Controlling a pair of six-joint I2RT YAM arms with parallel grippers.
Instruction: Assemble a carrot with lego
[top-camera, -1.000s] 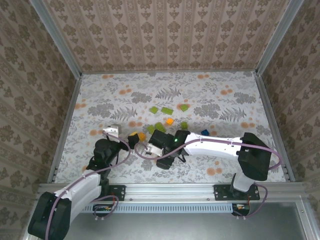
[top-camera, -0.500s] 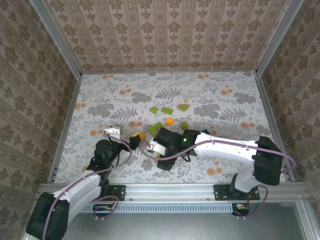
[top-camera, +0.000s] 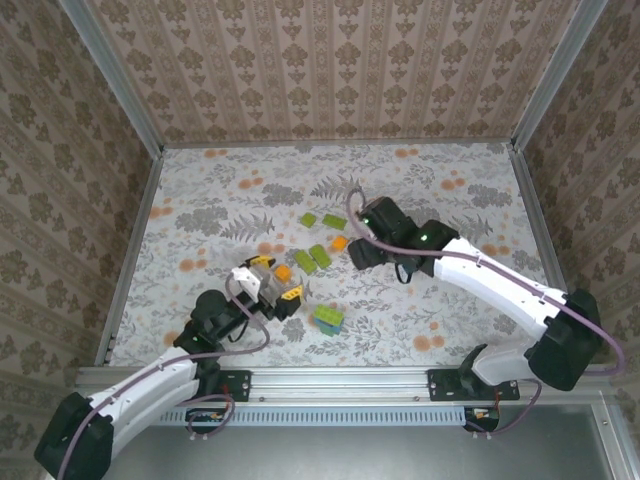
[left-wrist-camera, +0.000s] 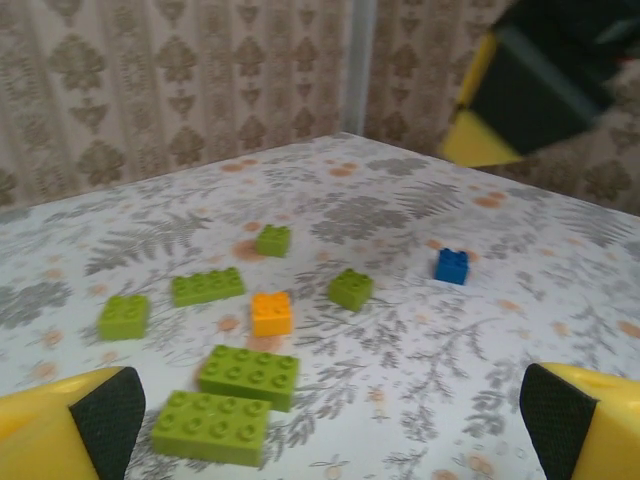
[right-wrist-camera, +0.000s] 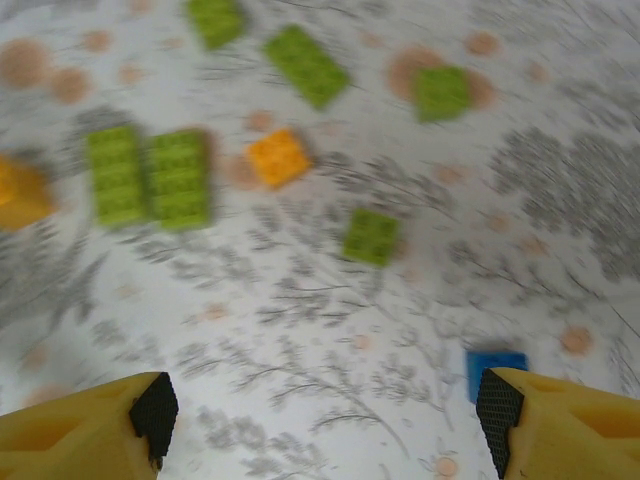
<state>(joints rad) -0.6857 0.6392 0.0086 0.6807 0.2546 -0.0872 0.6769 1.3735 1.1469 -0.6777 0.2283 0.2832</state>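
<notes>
A small joined cluster of lego, lime green over blue (top-camera: 328, 319), lies alone near the table's front; I take it for the carrot. Loose lego lies behind it: two lime 2x4 bricks (left-wrist-camera: 211, 428) (left-wrist-camera: 248, 375), an orange brick (left-wrist-camera: 271, 312), smaller lime bricks (left-wrist-camera: 350, 288) and a blue brick (left-wrist-camera: 452, 265). My left gripper (top-camera: 272, 283) (left-wrist-camera: 330, 420) hangs open and empty just left of the cluster, beside another orange brick (top-camera: 283, 271). My right gripper (top-camera: 368, 240) (right-wrist-camera: 328, 420) hovers open above the loose bricks, holding nothing, with the blue brick (right-wrist-camera: 495, 370) by its right fingertip.
Patterned walls and metal rails (top-camera: 132, 240) close the table on three sides. Two more lime bricks (top-camera: 309, 219) (top-camera: 333, 222) lie toward the back. The right arm (top-camera: 490, 280) stretches diagonally over the right half of the table.
The right gripper opened, left the cluster near the front, and rose away to the back right. The left gripper shifted right and nearer the front.
</notes>
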